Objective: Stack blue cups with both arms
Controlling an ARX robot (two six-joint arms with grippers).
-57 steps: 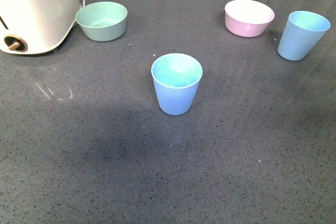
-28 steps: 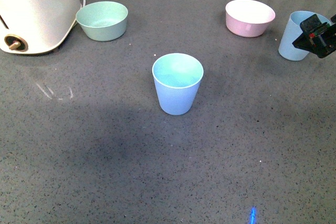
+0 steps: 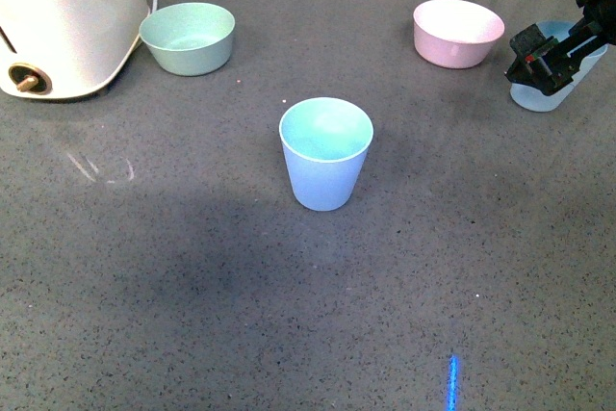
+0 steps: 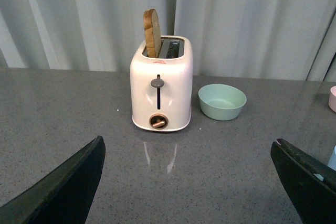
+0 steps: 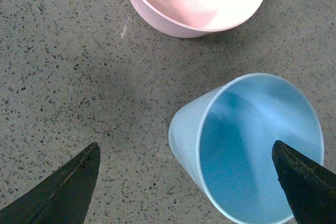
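Blue cups are looking light, stiff and a bit slick; I am judging the wall just under the rim the best hold. My left claw (image 4: 186, 141) is gaping wide, gripping nothing. Reading across the desk (image 3: 192, 286): green bowl (image 3: 188, 38) sitting empty, one cup (image 3: 324, 156) standing empty in the middle, pink bowl (image 3: 458, 33) sitting empty, then the other cup (image 5: 247, 150), empty, with my right claw (image 5: 185, 148) hanging wide open above it, holding nothing.

Our right gripper (image 3: 551, 53) hangs at the far right, jaws spread wide, while our left gripper (image 4: 187, 141) gapes just as wide.
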